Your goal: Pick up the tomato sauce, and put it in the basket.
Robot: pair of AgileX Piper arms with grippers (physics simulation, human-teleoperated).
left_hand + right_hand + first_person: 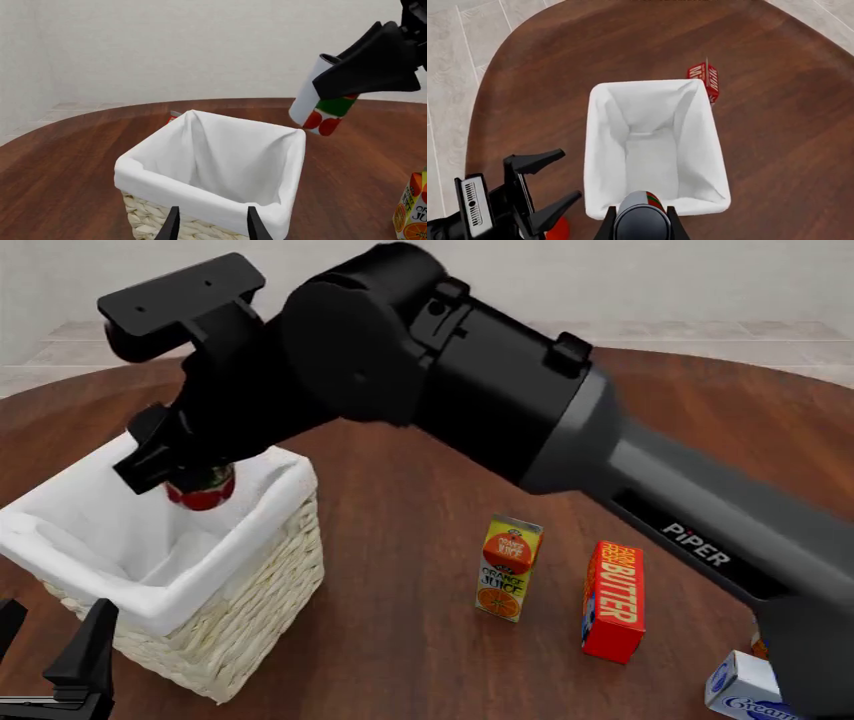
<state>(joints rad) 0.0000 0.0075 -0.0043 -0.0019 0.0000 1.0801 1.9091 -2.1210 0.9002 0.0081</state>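
Right end effector (337,82) closed on the tomato sauce can (323,107), fingers on both sides of it, held in the air above the open basket (200,175). Can tilted in the left wrist view, grey metal top up toward the arm, red and green label showing below the fingers. Seen in the front view just over the far edge of the basket, not touching the white cloth liner (80,540). From the right wrist view, looking straight down past the can into the basket interior.

Left end effector (212,225) open, holding nothing, fingers apart and low beside the near wall of the basket.

Basket standing upright on the dark wooden counter (400,660). Orange juice carton (507,570) upright to the right of the basket, well apart from it. Red butter box (615,602) lying flat just beside the carton. White and blue box (745,688) at the right lower corner, partly hidden by the arm. Small red box (704,80) on the counter, touching or almost touching the far side of the basket; cannot tell which.
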